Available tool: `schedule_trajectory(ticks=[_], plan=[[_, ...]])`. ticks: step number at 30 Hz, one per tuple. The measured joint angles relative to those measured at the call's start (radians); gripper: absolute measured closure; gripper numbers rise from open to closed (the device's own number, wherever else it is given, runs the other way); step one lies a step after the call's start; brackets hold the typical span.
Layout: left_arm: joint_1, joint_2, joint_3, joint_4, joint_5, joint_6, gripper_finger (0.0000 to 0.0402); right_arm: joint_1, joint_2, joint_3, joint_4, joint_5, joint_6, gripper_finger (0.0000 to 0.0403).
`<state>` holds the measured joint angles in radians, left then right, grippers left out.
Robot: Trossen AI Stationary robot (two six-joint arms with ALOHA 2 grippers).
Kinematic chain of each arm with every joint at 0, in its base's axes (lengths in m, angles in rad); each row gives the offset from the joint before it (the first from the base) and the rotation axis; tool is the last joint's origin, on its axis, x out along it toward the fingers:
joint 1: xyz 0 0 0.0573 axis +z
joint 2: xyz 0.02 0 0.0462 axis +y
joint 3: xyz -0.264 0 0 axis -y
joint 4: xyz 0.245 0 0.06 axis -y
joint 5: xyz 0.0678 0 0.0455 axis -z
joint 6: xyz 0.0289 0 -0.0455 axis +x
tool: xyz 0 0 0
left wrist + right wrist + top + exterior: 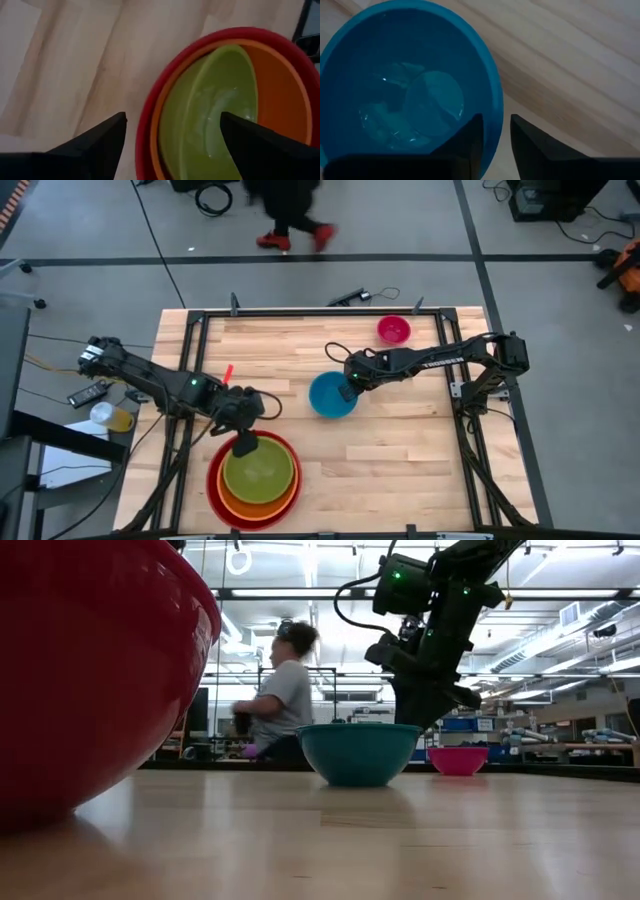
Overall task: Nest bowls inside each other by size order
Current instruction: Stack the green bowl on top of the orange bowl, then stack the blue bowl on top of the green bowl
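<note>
The red bowl [214,480] stands at the table's near left on its base, with the orange bowl [280,95] and the lime green bowl [260,472] nested in it. My left gripper [245,444] is open above the stack's far rim, one finger over the green bowl's hollow, one over the table. The blue bowl [328,396] stands mid-table on its base. My right gripper [348,390] is closing on it at its right rim. The small pink bowl [394,330] rests on its base at the far right. My right gripper straddles the blue bowl's rim [496,117] on the side toward the table's right, one finger inside the hollow and one outside. The fingers come from above, slanting in from the right. The bowl stands upright with its base on the table [358,780].
A small red item [228,372] lies on the table far of the stack. A black object with a cable [350,297] sits at the far edge. A person [285,690] is beyond the table. Bare wood [400,470] lies at the near right.
</note>
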<state>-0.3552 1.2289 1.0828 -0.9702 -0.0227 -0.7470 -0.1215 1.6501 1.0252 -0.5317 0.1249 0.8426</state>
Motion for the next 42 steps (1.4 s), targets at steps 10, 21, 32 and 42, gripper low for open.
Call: schedule_trajectory(ticks=[10, 21, 32, 42], plan=[[-0.027, 0.057, -0.133, 0.150, 0.007, -0.168, 0.0158, 0.000, 0.000, 0.000, -0.001, 0.005, -0.012, 0.0314], [-0.034, -0.031, -0.008, 0.010, -0.055, -0.179, 0.0231, 0.000, 0.000, 0.000, 0.007, 0.007, -0.033, 0.0327], [-0.017, -0.046, -0.008, -0.006, -0.189, -0.176, 0.0232, 0.037, 0.000, 0.000, 0.020, 0.012, -0.048, 0.0394], [0.022, -0.115, -0.009, 0.010, -0.260, -0.227, 0.0232, 0.136, -0.100, 0.157, 0.009, 0.103, -0.154, 0.0400]])
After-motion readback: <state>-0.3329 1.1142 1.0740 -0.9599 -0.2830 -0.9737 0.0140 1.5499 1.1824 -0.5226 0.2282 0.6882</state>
